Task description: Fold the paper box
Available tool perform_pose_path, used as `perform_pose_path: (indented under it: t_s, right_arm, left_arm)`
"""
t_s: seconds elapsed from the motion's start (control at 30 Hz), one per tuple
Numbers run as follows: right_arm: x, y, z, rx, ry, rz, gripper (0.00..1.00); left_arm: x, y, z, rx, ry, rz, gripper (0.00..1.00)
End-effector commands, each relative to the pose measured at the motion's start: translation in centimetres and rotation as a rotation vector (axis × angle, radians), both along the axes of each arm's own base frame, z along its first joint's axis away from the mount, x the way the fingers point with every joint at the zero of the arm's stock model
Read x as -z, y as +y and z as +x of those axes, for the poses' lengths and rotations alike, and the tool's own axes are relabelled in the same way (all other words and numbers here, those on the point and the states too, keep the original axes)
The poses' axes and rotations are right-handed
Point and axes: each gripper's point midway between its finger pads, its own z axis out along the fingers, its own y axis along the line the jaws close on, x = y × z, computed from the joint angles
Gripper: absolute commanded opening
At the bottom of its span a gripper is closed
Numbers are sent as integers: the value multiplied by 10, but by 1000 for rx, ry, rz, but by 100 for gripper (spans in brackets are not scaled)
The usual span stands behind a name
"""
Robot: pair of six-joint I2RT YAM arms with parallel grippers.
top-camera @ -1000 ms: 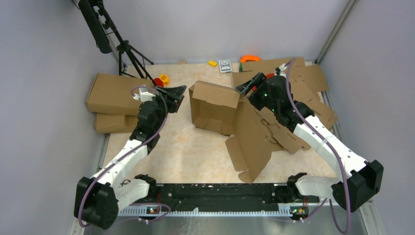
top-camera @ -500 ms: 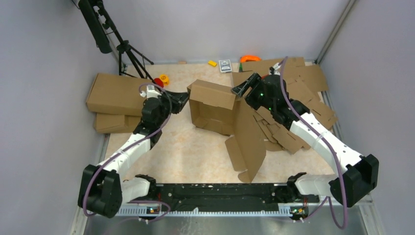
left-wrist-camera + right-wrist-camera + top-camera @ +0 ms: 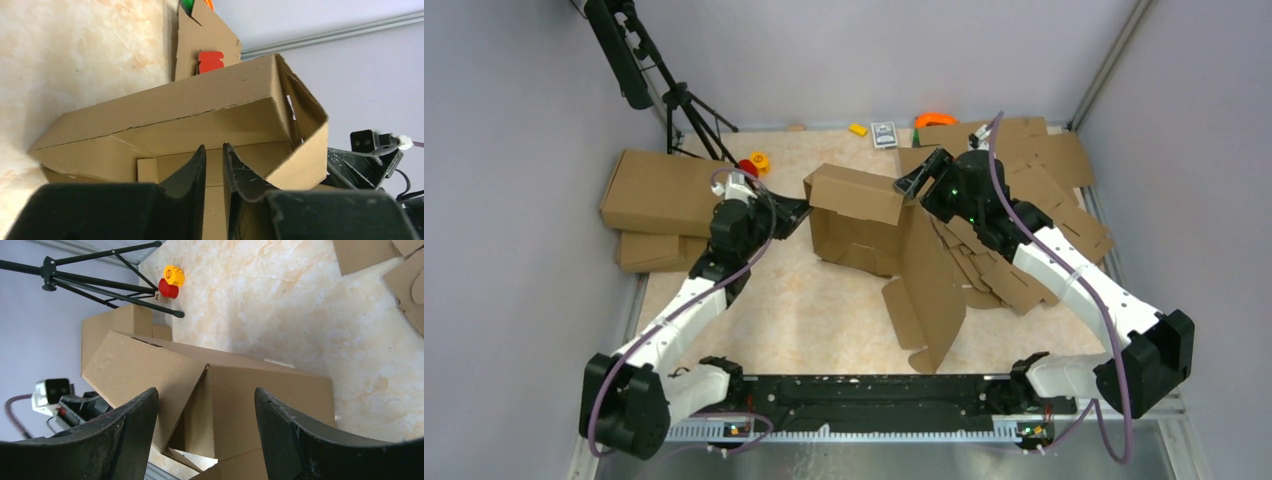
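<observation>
Tabletop (image 3: 824,310): cardboard heap (image 3: 1069,160) beside paper box (image 3: 859,215)

The paper box (image 3: 864,215) is plain brown cardboard, unprinted, and the loose sheets (image 3: 1044,170) share that brown. The table (image 3: 824,310) is cream, marbled with peach veins. A yellow block (image 3: 174,275) and a red block (image 3: 169,289) are solid-coloured. The tripod (image 3: 48,272) is black; the walls (image 3: 874,60) pale lilac-grey
</observation>
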Motion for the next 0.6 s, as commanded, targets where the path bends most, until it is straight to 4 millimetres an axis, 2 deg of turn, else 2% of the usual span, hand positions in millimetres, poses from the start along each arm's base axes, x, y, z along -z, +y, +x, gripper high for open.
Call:
perform_pose_path:
  t_s: [0.0,0.13,0.27,0.47,0.57]
  right_arm:
    - [-19,2,2,-8,-52,-20,69]
    - [-19,4,2,-14,-52,-18,69]
    - [-17,5,2,-23,-47,-22,69]
    - [-16,9,2,-37,-47,-33,69]
    - [-14,13,2,-48,-37,-43,69]
  left_arm:
    - [-21,24,-14,-57,-64,164,14]
    - [-10,56,-16,-181,-54,306,0]
    - [-14,70,2,-200,-68,383,0]
    - [-29,58,43,-143,-95,382,1]
    - [-35,49,53,-109,-110,364,1]
